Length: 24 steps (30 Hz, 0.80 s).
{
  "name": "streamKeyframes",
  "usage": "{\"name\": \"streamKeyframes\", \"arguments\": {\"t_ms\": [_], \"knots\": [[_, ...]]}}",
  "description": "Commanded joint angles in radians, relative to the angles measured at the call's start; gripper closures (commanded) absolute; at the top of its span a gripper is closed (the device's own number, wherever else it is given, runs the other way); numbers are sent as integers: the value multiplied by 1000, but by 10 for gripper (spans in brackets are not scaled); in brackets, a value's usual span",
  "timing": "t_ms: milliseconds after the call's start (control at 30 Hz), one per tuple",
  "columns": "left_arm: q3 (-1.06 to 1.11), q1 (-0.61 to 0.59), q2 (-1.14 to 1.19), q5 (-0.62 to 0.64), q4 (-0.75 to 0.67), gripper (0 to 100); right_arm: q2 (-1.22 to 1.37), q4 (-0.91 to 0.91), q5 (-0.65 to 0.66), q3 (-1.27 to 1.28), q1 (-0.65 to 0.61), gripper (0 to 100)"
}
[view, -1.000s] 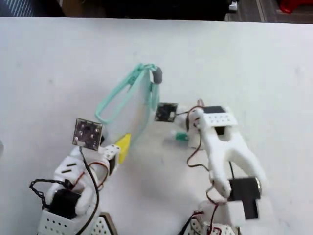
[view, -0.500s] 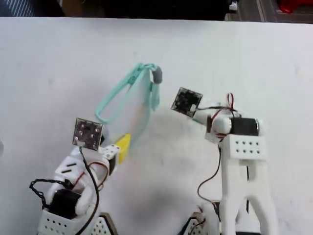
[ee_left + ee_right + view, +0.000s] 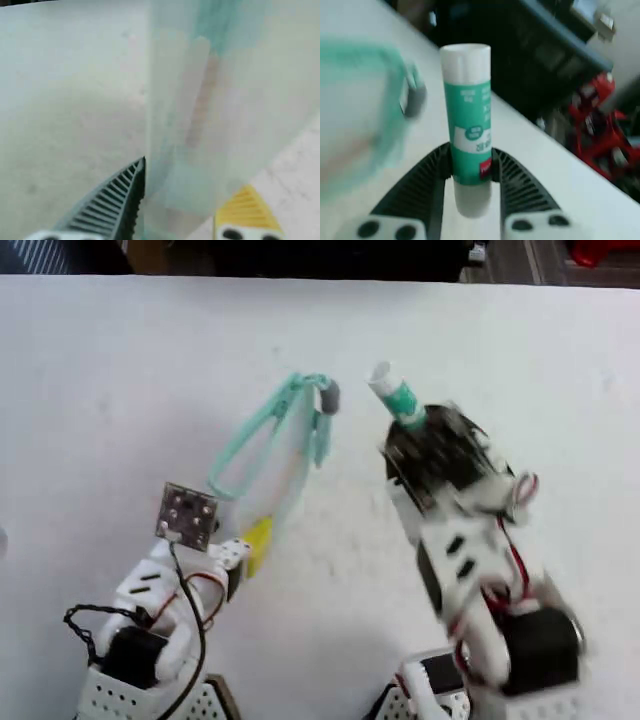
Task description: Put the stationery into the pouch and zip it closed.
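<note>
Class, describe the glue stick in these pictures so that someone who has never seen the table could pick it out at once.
On the white table, find the clear pouch with mint-green edging, then the right gripper beside it. Between its black fingers stands the glue stick, a green tube with a white cap. It is round and opaque, the pouch flat and see-through.

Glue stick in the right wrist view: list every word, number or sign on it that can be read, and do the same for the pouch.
On the glue stick, held in the right gripper: white lettering on its green label, too blurred to read.
On the same label: a green oval mark on a white band and a red patch low down, both unreadable.
On the pouch: no print to be seen.
</note>
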Motion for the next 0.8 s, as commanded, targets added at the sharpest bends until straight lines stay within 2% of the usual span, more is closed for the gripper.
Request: {"name": "streamKeyframes", "arguments": {"t_ms": [0, 167, 333, 533, 767], "knots": [[-15, 38, -15, -40, 9, 779, -65, -88, -193, -144, -136, 982], [-15, 38, -15, -40, 8, 779, -41, -262, -241, -176, -308, 982], [-15, 38, -15, -40, 8, 779, 136, -274, -382, -176, -390, 982], [-15, 38, -15, -40, 3, 779, 331, -272, -430, -184, -409, 982], [-15, 36, -15, -40, 2, 779, 367, -213, -425, -176, -410, 982]]}}
